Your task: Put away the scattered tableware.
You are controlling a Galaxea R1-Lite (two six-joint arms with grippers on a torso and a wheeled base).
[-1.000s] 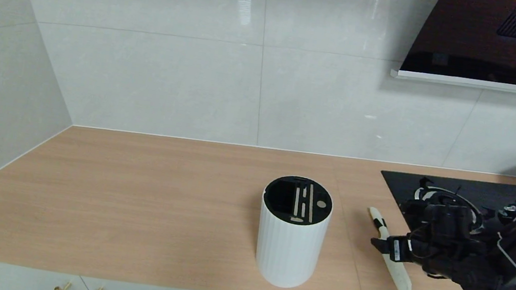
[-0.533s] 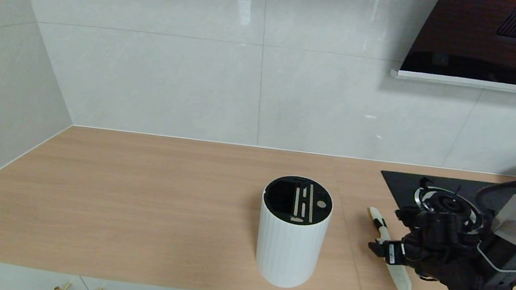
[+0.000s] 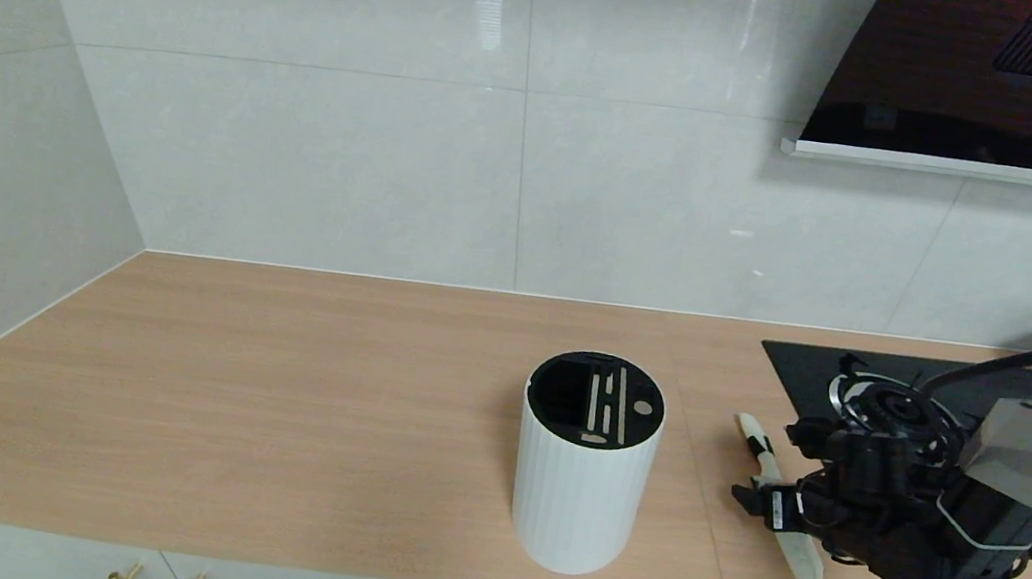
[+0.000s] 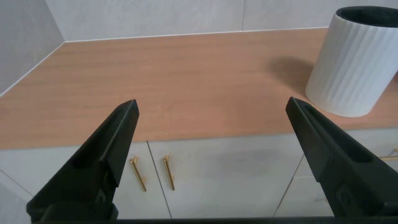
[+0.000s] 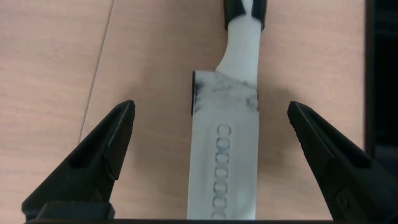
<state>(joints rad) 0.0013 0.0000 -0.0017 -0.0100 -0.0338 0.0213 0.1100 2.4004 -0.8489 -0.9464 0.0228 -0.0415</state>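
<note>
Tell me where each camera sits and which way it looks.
Head view: on the robot's head, looking forward and down at the countertop, white holder and knife; the right end effector shows over the knife.
Left wrist view: on the left wrist, facing the countertop's front edge and the holder; the open left end effector frames it.
Right wrist view: on the right wrist, looking down at the knife, straddled by the open right end effector.
Shared: the holder in head and left wrist; the knife in head and right wrist.
</note>
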